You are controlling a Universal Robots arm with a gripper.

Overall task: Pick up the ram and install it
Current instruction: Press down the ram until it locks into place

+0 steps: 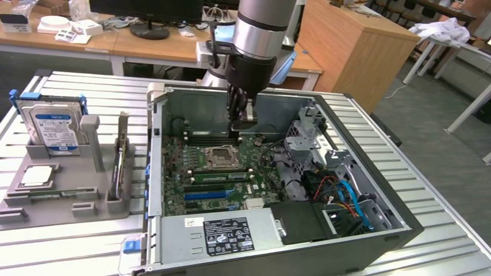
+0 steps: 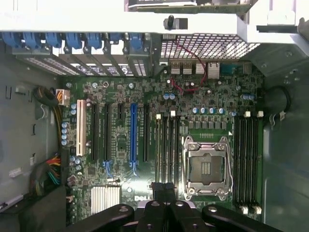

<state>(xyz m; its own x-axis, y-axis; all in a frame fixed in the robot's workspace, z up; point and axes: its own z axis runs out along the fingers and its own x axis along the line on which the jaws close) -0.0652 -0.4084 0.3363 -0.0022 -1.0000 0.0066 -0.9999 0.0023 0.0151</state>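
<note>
One pick and one seating make up this job, and as far as I can judge the pick is done.

Layout, big to small. Table [image 1: 69, 247], slatted metal. On it, toward the exterior view's right, the open case [image 1: 383, 230] lies on its side with the board [image 1: 261, 172] exposed. Beside the case, on the exterior view's left, stands the grey rack [image 1: 46, 215] that holds the loose parts. The drive [image 1: 54, 123] is upright at the rack's far end.

My gripper [image 1: 244, 125] is down inside the case, hanging high over the end of the near bank of slots [image 1: 203, 138], on the near side of the socket [image 1: 222, 155]. The fingers are pressed together. I can make out no green stick between them in either view. From the wrist, their dark tips [image 2: 164, 193] meet over the end of the memory slots beside the socket.

The ram [image 1: 119, 158] stands on edge in the near bank of slots on the board, below my gripper. It has been moved from the rack.

The slots are dark and narrow. I cannot tell for certain whether the stick is pressed fully in.

Status: ram picked and placed in its slot. At most pressing it in remains.
</note>
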